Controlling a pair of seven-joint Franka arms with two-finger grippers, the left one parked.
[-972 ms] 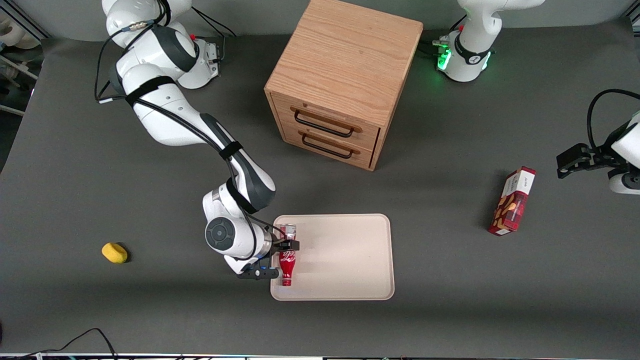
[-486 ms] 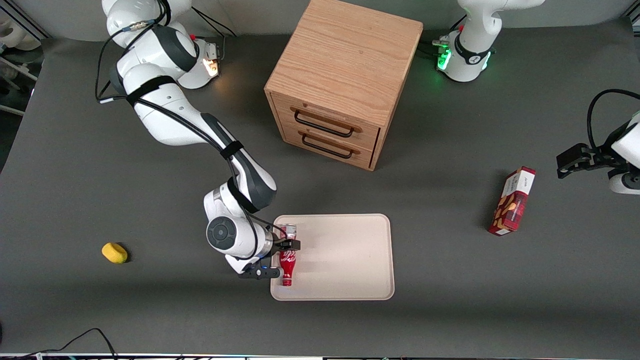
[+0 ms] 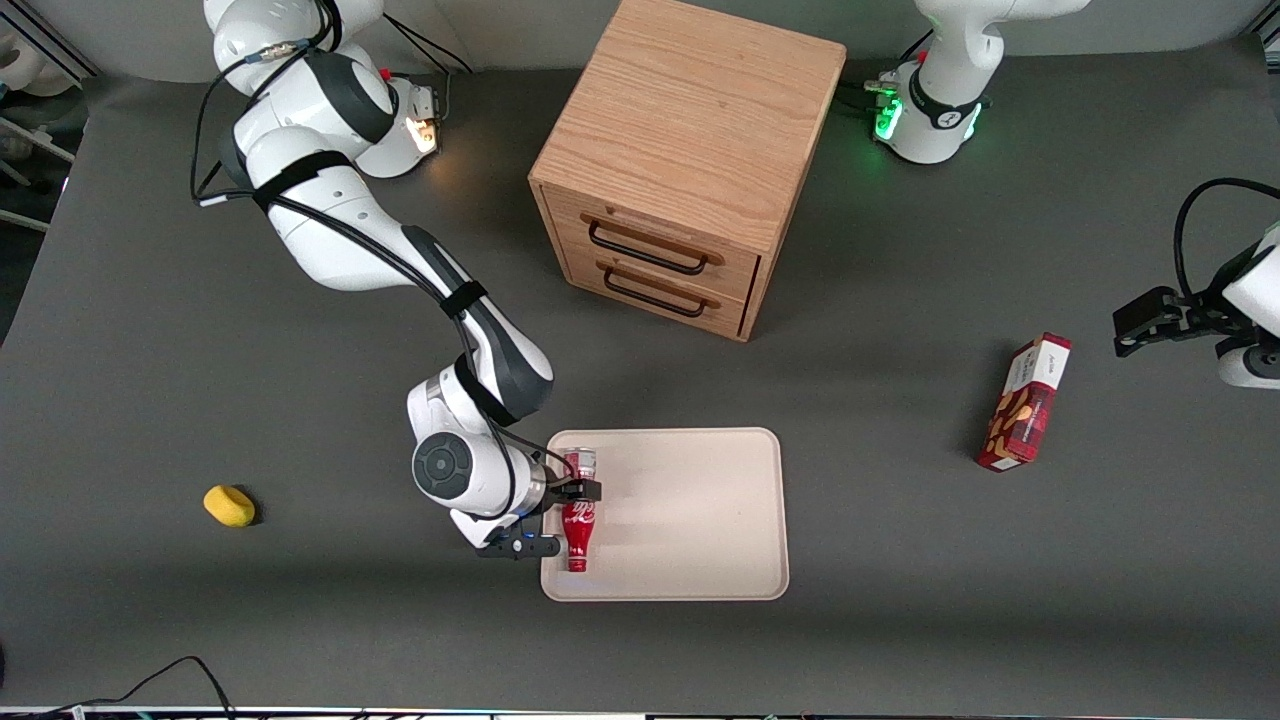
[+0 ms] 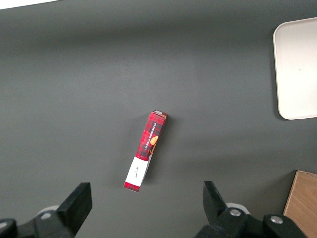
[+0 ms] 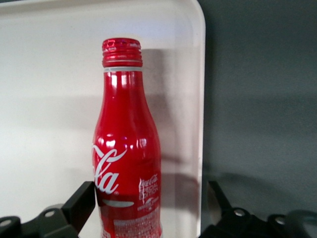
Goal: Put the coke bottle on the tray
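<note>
Coke bottle lies on the tray near its working-arm edge; your gripper's fingers look spread clear, so it's released.

Even overhead light, soft shadows beside the cabinet, glare streaks on the coke bottle, frames sharp

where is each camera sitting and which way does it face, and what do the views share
Front view: high above the table, looking down at the drawer cabinet, tray, snack box and yellow object; both arms show, the gripper at the coke bottle.
Right wrist view: looks past its own fingers, open with gaps around the bottle lying on the tray.
Left wrist view: looks down at the snack box; its own fingers show.
Shared: all three show the tray.
</note>
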